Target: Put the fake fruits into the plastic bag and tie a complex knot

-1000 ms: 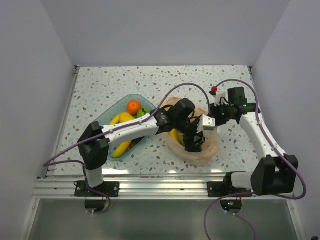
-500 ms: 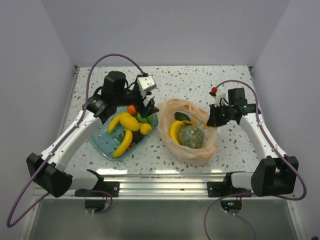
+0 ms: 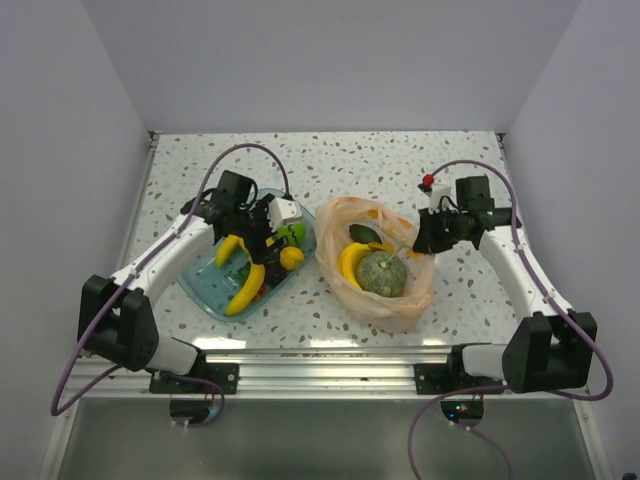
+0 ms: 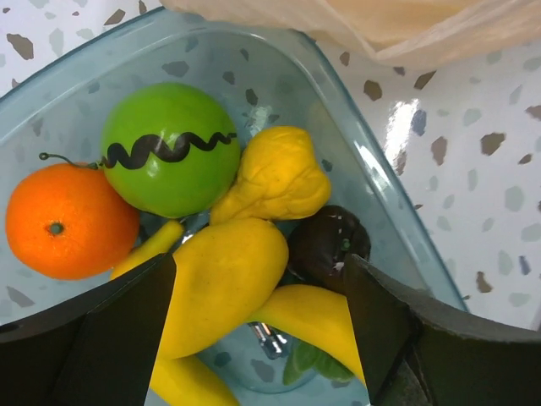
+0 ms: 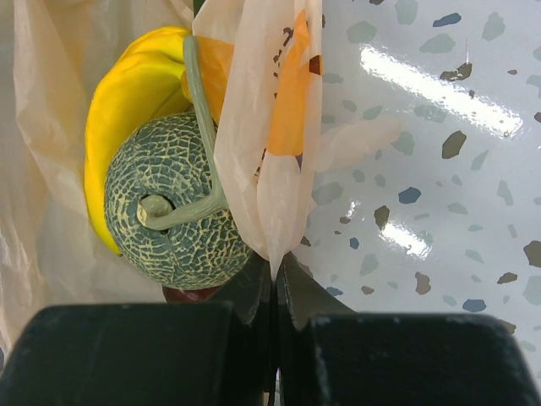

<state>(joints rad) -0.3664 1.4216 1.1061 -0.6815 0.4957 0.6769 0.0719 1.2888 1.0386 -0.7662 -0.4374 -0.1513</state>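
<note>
The peach-orange plastic bag [image 3: 402, 305] lies open at centre right, holding a grey-green melon [image 3: 382, 273] and a yellow banana [image 3: 350, 262]. My right gripper [image 3: 420, 243] is shut on the bag's right rim; in the right wrist view the film [image 5: 270, 144] runs up from the closed gripper [image 5: 275, 271] beside the melon [image 5: 169, 203]. My left gripper [image 4: 258, 321] hangs open over the blue tray [image 4: 372, 194], straddling a banana [image 4: 220, 288] and a dark plum [image 4: 325, 245]. An orange [image 4: 68, 222], a green ball [image 4: 169, 148] and a small yellow piece [image 4: 275, 173] lie beyond. No knot is in view.
The clear blue tray [image 3: 205, 290] sits left of the bag, close to it. White walls close in the speckled table [image 3: 350, 160] on three sides. An aluminium rail [image 3: 320, 360] with both arm bases runs along the near edge.
My left arm has left the bag, swung back to the tray and come down over the fruits there. The right gripper and the bag have not moved.
</note>
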